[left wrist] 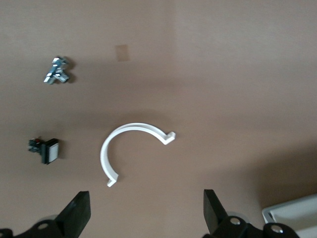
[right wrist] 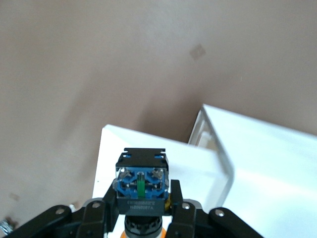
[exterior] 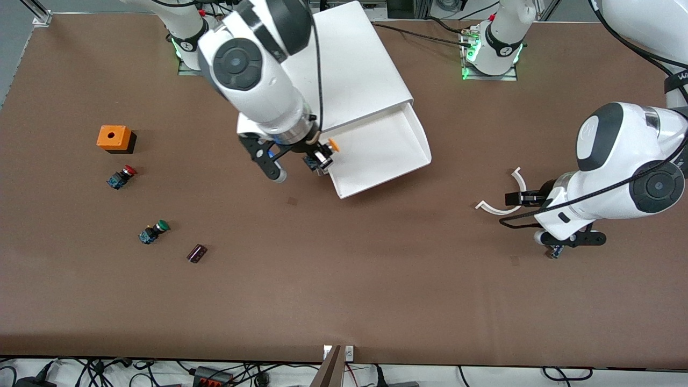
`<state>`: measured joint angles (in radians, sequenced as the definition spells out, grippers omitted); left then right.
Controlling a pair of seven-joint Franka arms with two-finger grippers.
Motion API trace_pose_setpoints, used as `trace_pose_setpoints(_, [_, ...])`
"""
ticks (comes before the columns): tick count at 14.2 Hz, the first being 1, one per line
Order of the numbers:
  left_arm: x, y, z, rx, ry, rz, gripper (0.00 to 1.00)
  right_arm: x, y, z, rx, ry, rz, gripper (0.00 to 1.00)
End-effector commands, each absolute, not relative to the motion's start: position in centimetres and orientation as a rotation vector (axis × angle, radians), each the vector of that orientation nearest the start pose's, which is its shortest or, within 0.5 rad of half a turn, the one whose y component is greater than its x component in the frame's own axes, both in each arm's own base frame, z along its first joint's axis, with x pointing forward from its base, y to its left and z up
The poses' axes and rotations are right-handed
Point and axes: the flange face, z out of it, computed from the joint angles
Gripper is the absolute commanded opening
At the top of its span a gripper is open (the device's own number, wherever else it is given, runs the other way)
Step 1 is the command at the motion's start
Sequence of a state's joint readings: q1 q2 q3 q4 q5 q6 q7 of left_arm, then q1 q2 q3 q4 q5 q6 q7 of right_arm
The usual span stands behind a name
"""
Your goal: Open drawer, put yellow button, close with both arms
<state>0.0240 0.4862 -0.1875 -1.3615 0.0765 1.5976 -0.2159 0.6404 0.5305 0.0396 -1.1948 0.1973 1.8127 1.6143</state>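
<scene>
The white cabinet (exterior: 352, 70) stands at the back of the table, and its top drawer (exterior: 384, 161) is pulled out toward the front camera. My right gripper (exterior: 321, 157) hangs over the drawer's rim on the right arm's side. It is shut on the yellow button (exterior: 329, 150), whose orange-yellow cap points at the tray. In the right wrist view the fingers (right wrist: 106, 208) clamp the button's blue-black block (right wrist: 142, 186) above the white drawer (right wrist: 148, 144). My left gripper (exterior: 510, 197) is open and empty (left wrist: 143, 218) at the left arm's end of the table, over a white C-shaped clip (left wrist: 133, 148).
An orange box (exterior: 114, 138), a red-capped switch (exterior: 122, 176), a green-capped switch (exterior: 154, 231) and a small dark part (exterior: 196, 253) lie at the right arm's end. Near the clip lie a white-capped switch (left wrist: 47, 150) and a metal bit (left wrist: 57, 71).
</scene>
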Motion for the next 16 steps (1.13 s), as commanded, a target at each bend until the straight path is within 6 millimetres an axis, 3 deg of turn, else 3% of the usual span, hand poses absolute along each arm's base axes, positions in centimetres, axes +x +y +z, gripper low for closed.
trace_pose_setpoints(1, [67.1, -8.1, 43.1, -3.065, -0.117, 0.342, 1.0, 53.8, 49.7, 47.3, -2.518, 1.581, 0.27, 0.0])
trace_pose_setpoints(5, [67.0, -7.9, 42.6, -3.072, -0.122, 0.357, 1.0, 51.9, 52.8, 44.1, -2.498, 1.687, 0.291, 0.0])
trace_pose_setpoints(8, [66.9, -8.2, 42.2, -3.067, -0.113, 0.369, 1.0, 52.0, 54.2, 43.0, -2.447, 1.751, 0.298, 0.0])
trace_pose_setpoints(16, [66.7, -8.6, 41.4, -3.065, -0.128, 0.381, 1.0, 49.2, 57.2, 40.4, -2.49, 1.798, 0.237, 0.0])
